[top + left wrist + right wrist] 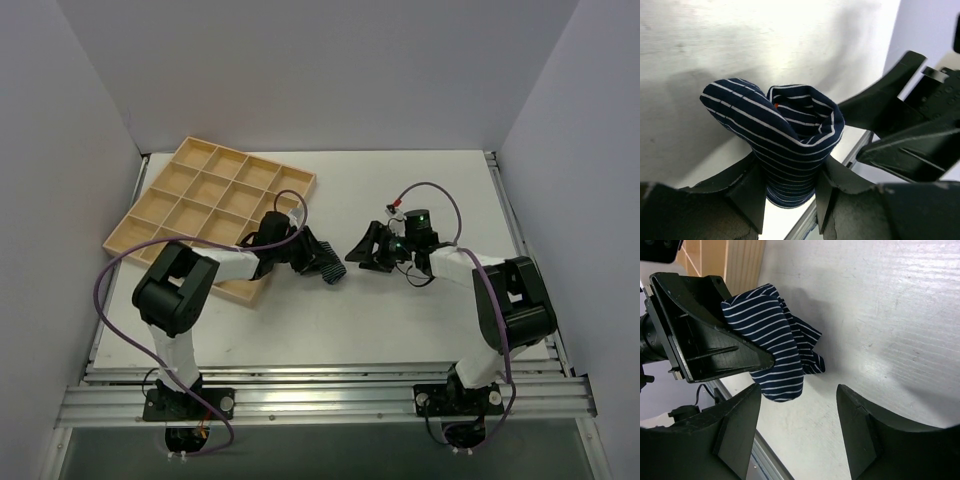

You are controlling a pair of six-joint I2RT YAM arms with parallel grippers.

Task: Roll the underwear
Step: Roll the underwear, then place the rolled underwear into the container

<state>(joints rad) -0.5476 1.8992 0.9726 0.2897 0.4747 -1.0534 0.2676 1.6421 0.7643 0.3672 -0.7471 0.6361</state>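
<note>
One tray (200,195) nearby, underwear (790,145) pinched, prob. rolled

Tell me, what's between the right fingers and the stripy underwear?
Just a narrow gap of bare table, seen in the top view. The right gripper is open beside the underwear, not touching it; the left gripper holds it.

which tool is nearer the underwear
Left. The left tool is shut on the underwear; the right tool hangs open just to its right, not gripping it.
</note>
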